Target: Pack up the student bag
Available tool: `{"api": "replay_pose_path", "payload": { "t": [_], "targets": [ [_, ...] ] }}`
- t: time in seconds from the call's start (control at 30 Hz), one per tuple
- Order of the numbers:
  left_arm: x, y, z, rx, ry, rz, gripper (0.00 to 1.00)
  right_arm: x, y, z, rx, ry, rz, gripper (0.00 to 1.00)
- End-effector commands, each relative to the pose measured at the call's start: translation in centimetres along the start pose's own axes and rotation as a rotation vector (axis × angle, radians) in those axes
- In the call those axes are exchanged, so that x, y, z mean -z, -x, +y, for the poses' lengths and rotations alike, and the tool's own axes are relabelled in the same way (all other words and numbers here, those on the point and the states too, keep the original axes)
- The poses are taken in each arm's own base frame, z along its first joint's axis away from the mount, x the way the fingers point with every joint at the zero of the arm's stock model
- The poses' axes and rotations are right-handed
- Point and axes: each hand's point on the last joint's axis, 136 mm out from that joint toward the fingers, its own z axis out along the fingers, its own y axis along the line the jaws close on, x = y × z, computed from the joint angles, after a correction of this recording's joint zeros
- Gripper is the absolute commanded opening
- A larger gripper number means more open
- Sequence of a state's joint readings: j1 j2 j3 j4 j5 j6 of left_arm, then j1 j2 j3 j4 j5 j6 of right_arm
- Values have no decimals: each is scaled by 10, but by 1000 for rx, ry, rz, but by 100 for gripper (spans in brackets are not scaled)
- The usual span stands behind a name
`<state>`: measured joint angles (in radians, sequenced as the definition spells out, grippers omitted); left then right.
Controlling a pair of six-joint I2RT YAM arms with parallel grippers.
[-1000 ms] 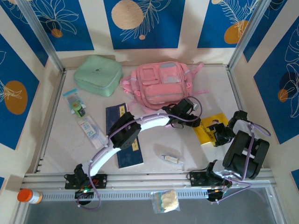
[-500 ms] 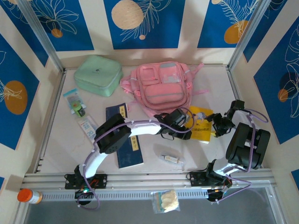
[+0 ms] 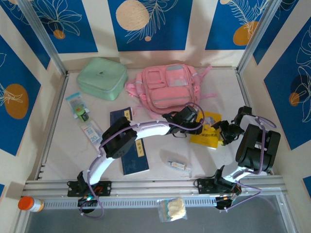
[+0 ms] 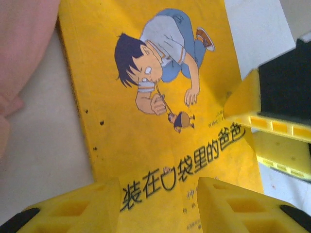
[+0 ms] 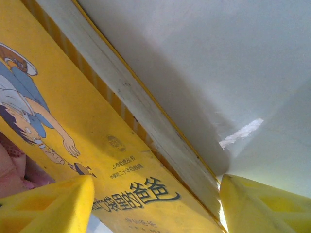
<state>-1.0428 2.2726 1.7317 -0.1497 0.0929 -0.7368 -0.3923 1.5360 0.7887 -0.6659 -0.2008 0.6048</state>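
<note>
Both arms meet at the yellow book (image 3: 208, 137) just near of the far-centre student bag (image 3: 167, 90): left gripper (image 4: 158, 199), on a long arched arm, hangs part-spread over the cover; right gripper (image 5: 155, 194), on a folded arm, straddles the right edge, jaws wide.

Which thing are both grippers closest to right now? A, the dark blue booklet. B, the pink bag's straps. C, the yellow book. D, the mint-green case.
C: the yellow book sits between the left gripper and the right gripper, and each wrist view shows its cartoon cover between that gripper's parted fingers.
</note>
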Motion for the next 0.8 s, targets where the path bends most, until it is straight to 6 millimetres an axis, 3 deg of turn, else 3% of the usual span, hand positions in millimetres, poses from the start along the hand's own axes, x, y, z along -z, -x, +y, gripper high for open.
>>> {"api": "replay_pose_path", "payload": {
  "t": [0.0,0.27,0.63,0.77],
  "targets": [
    [-13,-11,26,37,92,30,45,-5,-11,-2,13,-8,38,70],
    [-19,-19,37,46,111,45,45,-1,-28,12,59,49,69,69],
    [-21,-24,45,49,131,58,45,26,-37,33,148,118,33,61],
    [-20,-24,48,52,134,59,45,31,-39,36,159,123,32,53]
  ]
}}
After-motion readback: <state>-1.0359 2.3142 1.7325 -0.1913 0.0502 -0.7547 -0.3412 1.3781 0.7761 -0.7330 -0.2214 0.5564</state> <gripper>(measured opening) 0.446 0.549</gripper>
